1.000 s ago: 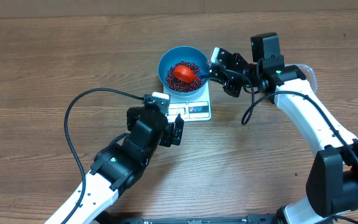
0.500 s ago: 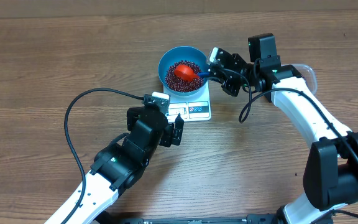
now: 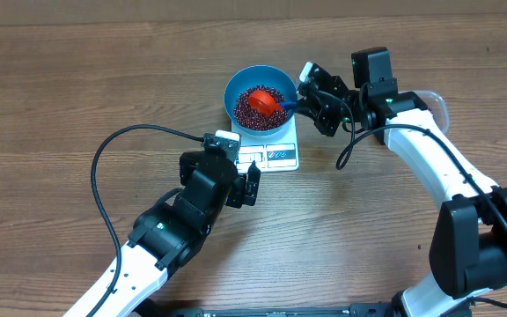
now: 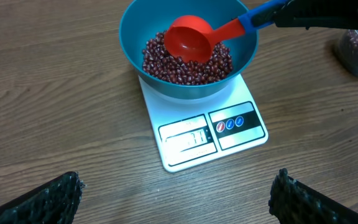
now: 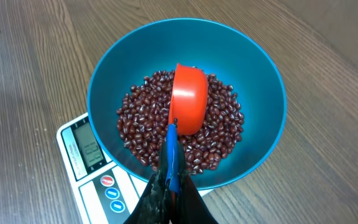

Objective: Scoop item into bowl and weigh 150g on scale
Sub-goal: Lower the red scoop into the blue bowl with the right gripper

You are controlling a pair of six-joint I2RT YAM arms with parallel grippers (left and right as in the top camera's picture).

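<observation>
Patience is what this step wants. With the right gripper (image 5: 169, 193) pinched tight on the blue handle of the red scoop (image 5: 188, 102), we hold it tipped over and already empty in the blue bowl (image 5: 260, 81). We should pause between pours to let the display (image 4: 188, 138) settle (its digits are too blurred for us to read).

The bowl sits on the white scale (image 4: 242, 138) and already holds a fair heap, so we judge the target is near and small corrections matter. We should also keep the scoop from leaning on the bowl, since any press would falsify the weight.

The left gripper (image 4: 176, 199) hovers just in front of the scale with its fingers spread wide, holding nothing.

Against a second ago, the right wrist has turned slightly and the scoop has shifted only a touch within the bowl. The left arm has not moved.
</observation>
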